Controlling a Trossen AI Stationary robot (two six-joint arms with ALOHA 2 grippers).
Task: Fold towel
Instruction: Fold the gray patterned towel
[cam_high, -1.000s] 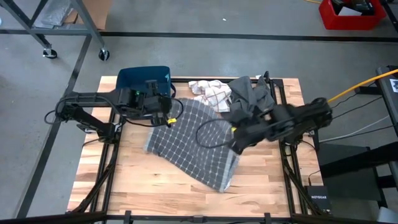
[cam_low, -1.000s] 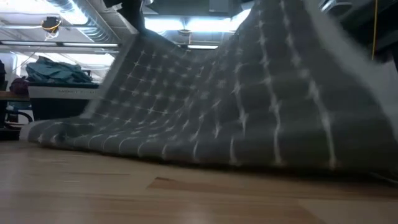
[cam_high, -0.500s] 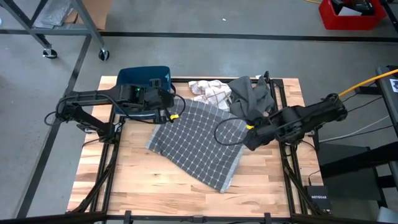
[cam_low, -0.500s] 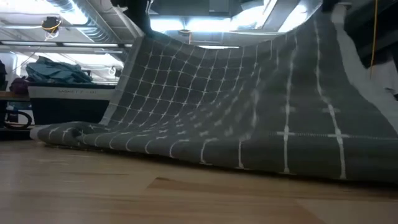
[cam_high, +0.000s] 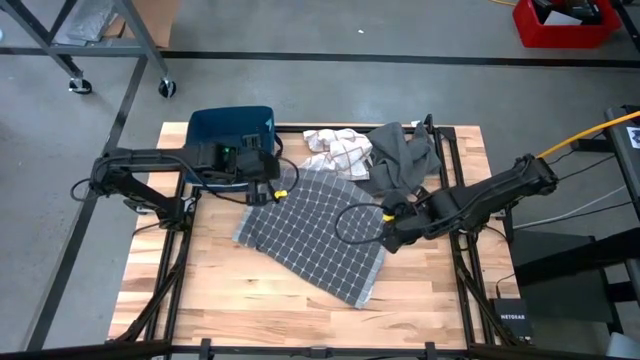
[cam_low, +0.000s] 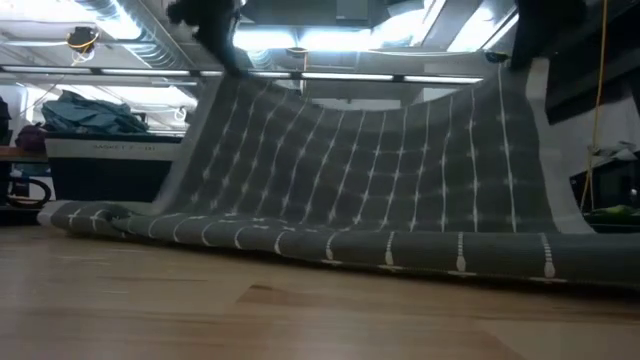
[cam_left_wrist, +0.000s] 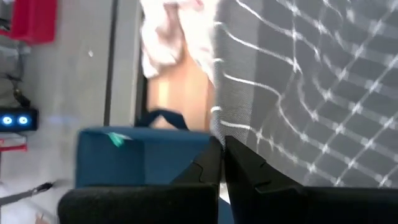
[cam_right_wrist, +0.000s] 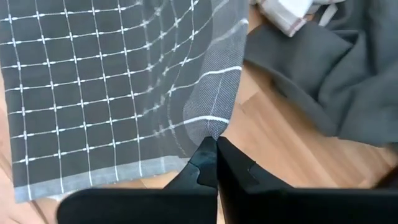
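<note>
Wooden table (cam_high: 200, 290) fills the centre of the high view, with the grey checked towel (cam_high: 310, 235) spread across its middle. Left gripper (cam_high: 268, 192) pinches the towel's upper-left corner; right gripper (cam_high: 388, 230) pinches its right edge. A blue bin (cam_high: 232, 128), a white cloth (cam_high: 338, 150) and a plain grey cloth (cam_high: 405, 155) sit along the table's upper edge.

Grey concrete floor (cam_high: 300, 30), red bin (cam_high: 565, 22), ceiling strip lights (cam_low: 350, 76).
</note>
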